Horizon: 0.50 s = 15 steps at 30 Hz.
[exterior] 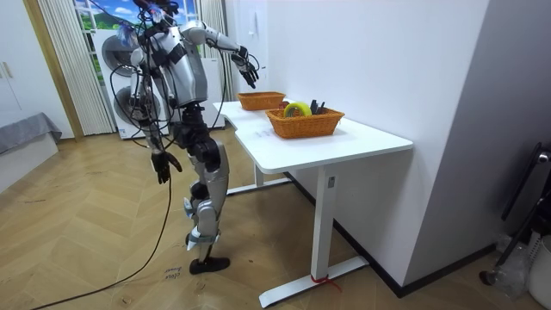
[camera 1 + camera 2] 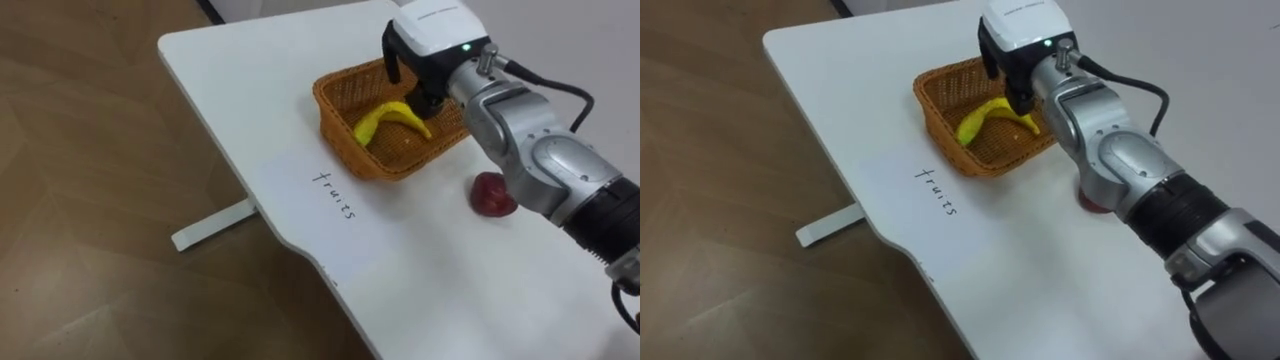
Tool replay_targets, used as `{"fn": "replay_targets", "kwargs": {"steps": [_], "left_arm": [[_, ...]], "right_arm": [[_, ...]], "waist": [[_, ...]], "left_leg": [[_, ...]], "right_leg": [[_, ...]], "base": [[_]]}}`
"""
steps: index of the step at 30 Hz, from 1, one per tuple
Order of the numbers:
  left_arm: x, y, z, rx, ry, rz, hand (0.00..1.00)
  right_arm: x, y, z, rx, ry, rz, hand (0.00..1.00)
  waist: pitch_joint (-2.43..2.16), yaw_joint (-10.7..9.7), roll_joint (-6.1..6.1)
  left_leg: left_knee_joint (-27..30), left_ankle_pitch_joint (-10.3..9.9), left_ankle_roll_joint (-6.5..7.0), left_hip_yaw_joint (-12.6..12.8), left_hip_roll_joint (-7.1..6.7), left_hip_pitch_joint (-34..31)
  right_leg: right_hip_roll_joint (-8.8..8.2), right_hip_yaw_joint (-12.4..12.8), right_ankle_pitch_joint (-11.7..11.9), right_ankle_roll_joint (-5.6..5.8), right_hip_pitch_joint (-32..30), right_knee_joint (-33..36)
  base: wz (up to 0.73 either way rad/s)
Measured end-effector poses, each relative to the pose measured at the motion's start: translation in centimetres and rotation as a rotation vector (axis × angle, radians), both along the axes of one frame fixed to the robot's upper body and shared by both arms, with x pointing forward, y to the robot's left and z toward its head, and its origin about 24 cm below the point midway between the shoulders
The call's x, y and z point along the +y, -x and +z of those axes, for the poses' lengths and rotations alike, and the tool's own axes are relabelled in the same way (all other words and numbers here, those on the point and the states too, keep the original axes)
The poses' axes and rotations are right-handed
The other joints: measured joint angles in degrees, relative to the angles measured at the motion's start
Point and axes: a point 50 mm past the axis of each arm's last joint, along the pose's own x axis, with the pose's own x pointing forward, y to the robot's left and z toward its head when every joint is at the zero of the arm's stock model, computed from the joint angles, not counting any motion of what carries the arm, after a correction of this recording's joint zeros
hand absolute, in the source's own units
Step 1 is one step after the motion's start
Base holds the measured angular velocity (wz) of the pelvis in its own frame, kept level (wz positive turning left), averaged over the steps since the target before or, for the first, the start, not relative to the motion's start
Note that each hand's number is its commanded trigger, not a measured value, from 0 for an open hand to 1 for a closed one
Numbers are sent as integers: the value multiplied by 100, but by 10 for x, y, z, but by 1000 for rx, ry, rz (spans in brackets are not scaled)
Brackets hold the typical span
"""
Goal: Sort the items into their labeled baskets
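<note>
**Fruit basket, banana inside; right hand above it**

Table [image 2: 400, 270]: white, with the robot standing at its long side on the room view's left. A handwritten word [image 2: 335, 195] is marked on the top, just beside the basket.

Basket [image 2: 345, 125]: wicker, orange-brown, near the table's far edge in the eye views.

Banana [image 2: 390, 120]: yellow, lying inside the basket on its floor.

Red fruit [image 2: 490, 195]: on the bare table top outside the basket, on the robot's right of it, partly hidden behind the forearm.

Right hand [image 1: 246, 69]: reached out over the basket and raised clear of its rim. The fingers hang loose and spread, with nothing in them. In the eye views they are in plain sight, directly above the banana's end.

Left hand [image 1: 161, 166]: hanging at the robot's side, well apart from the table, fingers slack and holding nothing.

Second basket [image 1: 306, 123]: wicker, nearer the room camera on the same table. It holds something yellow and some dark items too small to identify.
</note>
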Motion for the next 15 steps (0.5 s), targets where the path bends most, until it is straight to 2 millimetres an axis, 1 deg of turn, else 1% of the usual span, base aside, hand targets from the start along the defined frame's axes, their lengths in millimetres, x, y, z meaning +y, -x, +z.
{"fn": "replay_targets", "kwargs": {"steps": [3,6,7,9,12,13,14,15], "left_arm": [[0,0,0,1,-6,3,0],[0,1,0,3,-7,3,0],[0,1,0,3,-7,5,0],[-2,2,-1,8,-6,6,0],[-1,4,-1,10,-14,7,0],[-1,6,-1,15,-22,11,0],[-1,8,-1,19,-22,13,0],[-1,10,-2,22,-18,21,0]], "right_arm": [[1,0,0,4,1,11,0],[2,1,1,3,1,13,0],[2,1,1,1,1,16,0],[3,1,2,-4,-1,22,0],[0,0,8,-14,-31,20,0],[-1,0,14,-22,-66,20,0],[-1,0,16,-28,-86,20,0],[-3,0,22,-37,-129,23,0]], "waist": [[5,-27,7],[4,-35,10],[4,-37,14],[2,-43,38],[0,-213,71],[-2,-296,92],[-3,-329,105],[-22,-416,137]], "left_leg": [[-8,-1,2,7,1,9],[-7,-1,2,17,2,19],[-6,-1,3,42,8,29],[-8,-4,8,87,17,47],[-3,-2,8,104,18,58],[0,-1,8,123,21,78],[-1,-1,9,144,23,99],[-2,-2,11,182,27,127]], "right_leg": [[0,10,0,0,-2,-1],[3,83,0,0,-1,-5],[3,122,0,0,-1,-5],[-1,124,0,0,-1,-5],[-1,150,0,0,8,-5],[3,214,0,0,20,-3],[3,273,0,-1,29,-1],[0,317,1,-2,42,0]], "base": [[0],[-1],[-6],[-11],[-3],[-9],[-17],[-15]]}}
